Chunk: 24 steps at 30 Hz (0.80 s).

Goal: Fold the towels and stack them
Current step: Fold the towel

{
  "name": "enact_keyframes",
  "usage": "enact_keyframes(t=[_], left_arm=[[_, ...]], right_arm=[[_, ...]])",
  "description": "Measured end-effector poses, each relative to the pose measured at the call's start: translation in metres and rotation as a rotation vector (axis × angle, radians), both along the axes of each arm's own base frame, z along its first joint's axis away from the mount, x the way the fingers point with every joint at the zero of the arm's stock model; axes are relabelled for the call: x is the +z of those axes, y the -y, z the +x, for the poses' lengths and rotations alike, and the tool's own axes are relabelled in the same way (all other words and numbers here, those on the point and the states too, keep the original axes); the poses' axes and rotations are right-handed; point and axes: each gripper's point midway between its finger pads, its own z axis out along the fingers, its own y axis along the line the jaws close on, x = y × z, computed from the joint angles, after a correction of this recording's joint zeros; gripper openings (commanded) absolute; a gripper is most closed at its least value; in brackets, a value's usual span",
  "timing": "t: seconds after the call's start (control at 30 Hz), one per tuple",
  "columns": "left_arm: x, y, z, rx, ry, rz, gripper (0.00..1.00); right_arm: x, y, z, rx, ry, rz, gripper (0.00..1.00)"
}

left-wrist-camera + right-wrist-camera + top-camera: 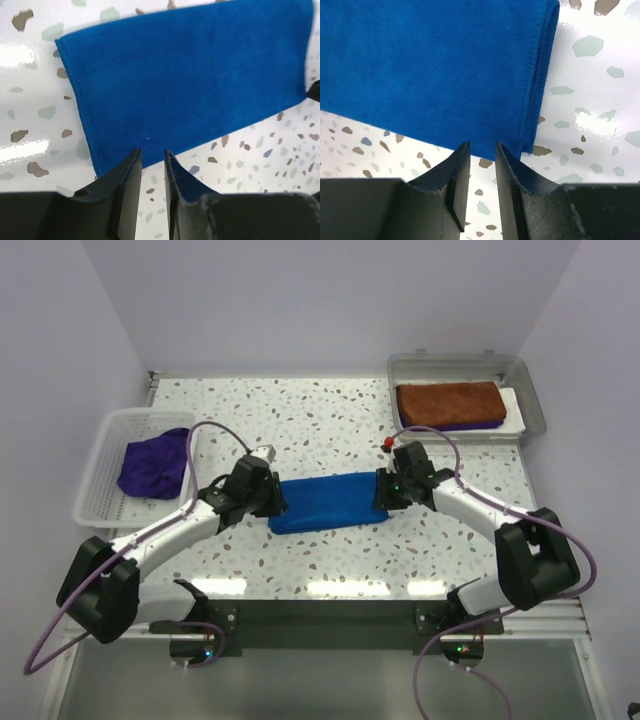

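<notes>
A royal blue towel [330, 502] lies folded in a long strip on the speckled table, seen close up in the left wrist view [190, 75] and the right wrist view [430, 65]. My left gripper [272, 502] hovers at its left end, tips [152, 151] over the near hem, narrowly open with only table showing between the fingers. At the right end my right gripper [385, 495] stands the same way, tips [482, 144] at the near edge, holding nothing. A rust-brown towel [450, 402] lies folded on a purple towel [475, 425] in the grey tray. Another purple towel [152, 465] lies crumpled in the white basket.
The white mesh basket [100, 455] stands at the left edge of the table. The grey tray [530, 390] sits at the back right. A small red thing [386, 443] is part of the right gripper. White walls close in both sides.
</notes>
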Motion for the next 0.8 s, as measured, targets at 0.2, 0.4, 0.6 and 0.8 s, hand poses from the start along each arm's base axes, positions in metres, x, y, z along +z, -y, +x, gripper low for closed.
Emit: enact_keyframes(t=[0.2,0.4,0.6,0.8], left_arm=[[-0.052,-0.013,-0.016,0.023,-0.115,0.078,0.18],[-0.07,-0.021,-0.025,0.054,-0.137,0.088,0.12],[-0.07,-0.025,-0.024,0.076,-0.126,0.103,0.08],[-0.069,-0.038,-0.008,0.114,-0.119,0.21,0.11]], right_arm=[[-0.036,0.014,-0.009,-0.037,-0.096,-0.04,0.28],[-0.036,0.018,-0.004,-0.068,-0.095,-0.032,0.27],[-0.035,0.021,-0.002,-0.091,-0.1,-0.024,0.28],[-0.017,0.014,-0.004,-0.051,-0.084,0.009,0.29]])
